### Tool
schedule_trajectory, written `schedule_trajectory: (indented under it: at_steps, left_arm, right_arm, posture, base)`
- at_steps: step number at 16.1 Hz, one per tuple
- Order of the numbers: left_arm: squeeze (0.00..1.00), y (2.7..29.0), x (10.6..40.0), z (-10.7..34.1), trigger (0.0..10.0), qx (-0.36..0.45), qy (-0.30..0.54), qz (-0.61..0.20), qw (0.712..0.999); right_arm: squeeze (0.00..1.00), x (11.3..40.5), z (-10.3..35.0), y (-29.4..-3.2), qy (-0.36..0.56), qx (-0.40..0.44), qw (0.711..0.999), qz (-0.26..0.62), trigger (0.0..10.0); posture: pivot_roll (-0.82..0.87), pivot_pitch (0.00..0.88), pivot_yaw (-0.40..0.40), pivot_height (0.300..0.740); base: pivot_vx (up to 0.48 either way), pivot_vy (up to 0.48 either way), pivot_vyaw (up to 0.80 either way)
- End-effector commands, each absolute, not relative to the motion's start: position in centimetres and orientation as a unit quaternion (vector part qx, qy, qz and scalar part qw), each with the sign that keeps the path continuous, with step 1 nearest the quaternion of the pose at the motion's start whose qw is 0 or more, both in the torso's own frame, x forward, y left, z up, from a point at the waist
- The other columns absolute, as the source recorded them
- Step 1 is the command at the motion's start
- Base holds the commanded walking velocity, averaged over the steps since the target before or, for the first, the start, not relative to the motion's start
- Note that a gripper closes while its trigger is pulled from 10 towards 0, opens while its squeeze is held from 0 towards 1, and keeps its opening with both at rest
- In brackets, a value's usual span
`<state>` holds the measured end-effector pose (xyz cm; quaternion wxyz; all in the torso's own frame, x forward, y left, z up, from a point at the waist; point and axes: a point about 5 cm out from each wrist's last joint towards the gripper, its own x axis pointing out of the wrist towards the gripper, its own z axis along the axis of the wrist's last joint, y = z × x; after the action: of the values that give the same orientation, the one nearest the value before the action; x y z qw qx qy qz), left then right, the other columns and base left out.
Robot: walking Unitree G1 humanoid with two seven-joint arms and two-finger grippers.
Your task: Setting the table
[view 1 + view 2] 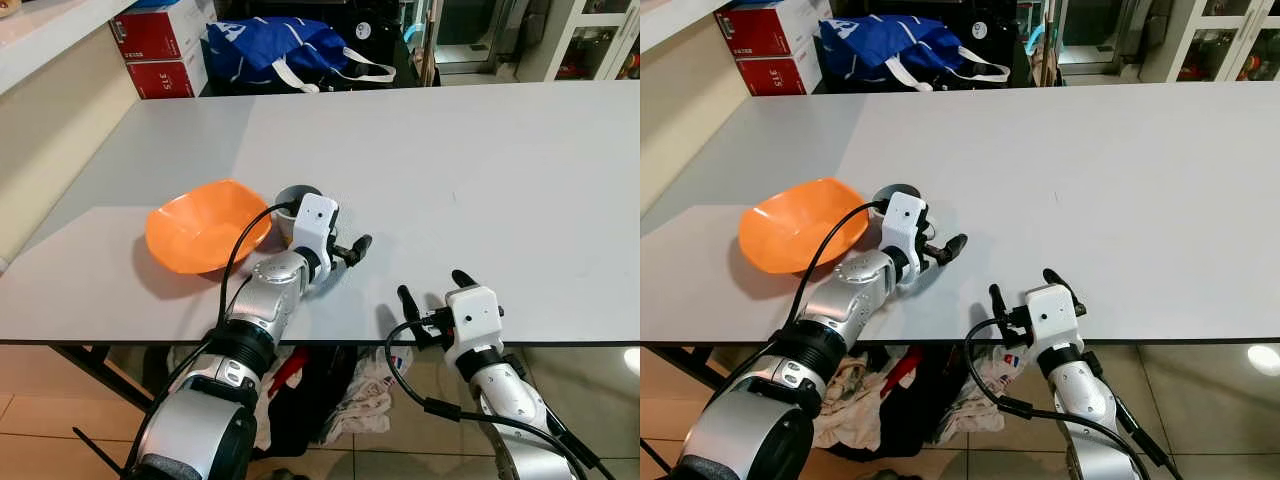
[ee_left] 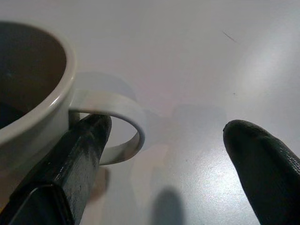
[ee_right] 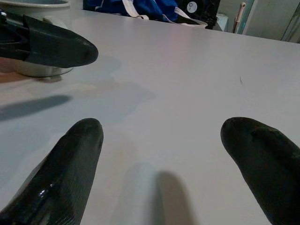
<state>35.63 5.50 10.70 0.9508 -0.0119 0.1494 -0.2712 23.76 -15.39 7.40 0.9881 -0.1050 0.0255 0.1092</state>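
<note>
**Mug and bowl at the near edge, both grippers spread**

We see a wide white table (image 1: 420,160) taking up most of the head views. In the lower left part of those views sits an orange bowl (image 1: 205,225), upright, near the table's front edge. Just right of it stands a pale mug (image 1: 292,203), close beside the bowl's rim; we cannot tell whether the two touch.

Our left gripper (image 1: 345,250) lies low over the table right beside the mug, fingers spread and holding nothing. In the left wrist view one black finger (image 2: 70,164) rests against the mug's handle (image 2: 126,122), at the lower left of that frame, while the other finger sits well apart at the lower right, with bare tabletop between them.

Our right gripper (image 1: 436,292) hovers at the table's front edge, lower centre-right of the head views, its fingers parted and empty.

Beyond the table's far edge, at the top of the frame, we see a blue bag (image 1: 285,50) with white straps and, to its left, red boxes (image 1: 160,45).
</note>
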Motion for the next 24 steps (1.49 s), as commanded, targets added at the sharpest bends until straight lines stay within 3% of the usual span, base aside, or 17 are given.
schedule_trajectory:
  at_steps: [1, 15, 16, 24]
  left_arm:
    - [1.00, 5.8, 35.8, 11.2, 10.0, -0.010, 0.144, -0.267, 0.953]
    - [1.00, 5.2, 35.3, 12.7, 10.0, -0.006, 0.121, -0.279, 0.953]
    - [0.00, 5.1, 35.1, 13.1, 10.0, -0.006, 0.116, -0.281, 0.953]
    - [0.00, 5.7, 33.6, 12.4, 10.0, 0.005, 0.141, -0.275, 0.951]
  right_arm:
    - [0.00, 23.9, 7.4, -15.2, 0.028, -0.108, 0.987, 0.117, 10.0]
    - [0.00, 24.1, 7.4, -15.1, 0.027, -0.108, 0.987, 0.119, 10.0]
    - [0.00, 24.1, 7.4, -15.1, 0.028, -0.107, 0.987, 0.119, 10.0]
    - [0.00, 24.3, 7.2, -14.9, 0.029, -0.106, 0.986, 0.123, 10.0]
  posture:
    - [-0.16, 0.000, 0.104, 0.736]
    - [-0.16, 0.000, 0.104, 0.736]
    - [-0.16, 0.000, 0.104, 0.736]
    - [-0.15, 0.000, 0.104, 0.736]
  base:
    - [0.000, 0.000, 0.00]
    - [0.000, 0.000, 0.00]
    - [0.000, 0.000, 0.00]
    - [0.000, 0.000, 0.00]
